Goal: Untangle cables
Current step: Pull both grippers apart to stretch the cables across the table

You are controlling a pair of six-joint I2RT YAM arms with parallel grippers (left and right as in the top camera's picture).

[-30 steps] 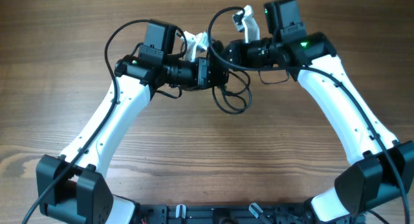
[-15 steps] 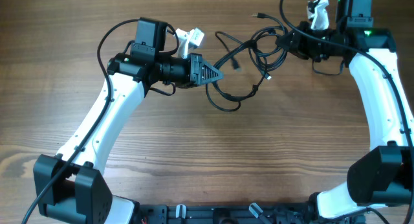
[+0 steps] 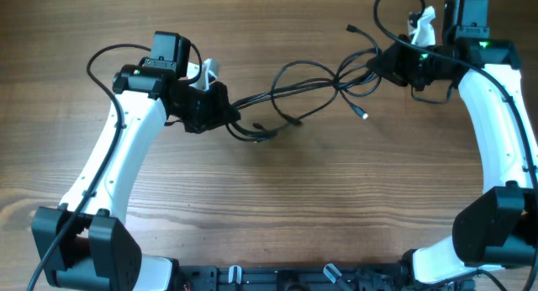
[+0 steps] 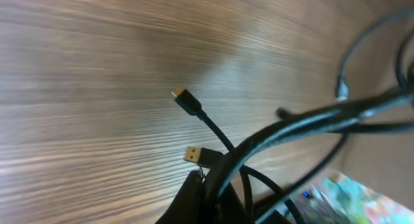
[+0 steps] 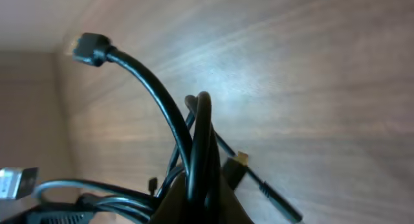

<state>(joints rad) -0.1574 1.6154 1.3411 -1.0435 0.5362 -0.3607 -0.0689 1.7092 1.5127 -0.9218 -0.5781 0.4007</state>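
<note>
The cables (image 3: 307, 81) are thin black cords stretched in a taut bundle between my two grippers across the upper table. My left gripper (image 3: 225, 114) is shut on the cables at their left end, where loose loops (image 3: 261, 131) and plugs hang. In the left wrist view the cables (image 4: 297, 123) run up to the right, with gold-tipped plugs (image 4: 193, 154) beside them. My right gripper (image 3: 380, 62) is shut on the cables at their right end. The right wrist view shows the cables (image 5: 202, 146) pinched upright, a plug (image 5: 90, 48) curling up to the left.
Under the bundle lies the brown wooden table (image 3: 277, 198). A loose plug end (image 3: 363, 115) dangles below the bundle near the right gripper. Another cord end (image 3: 350, 28) sticks up at the top. Both white arms flank the sides.
The grippers have pulled apart, left one going left and right one right. The tangled clump has been drawn out into a long stretched bundle between them.
</note>
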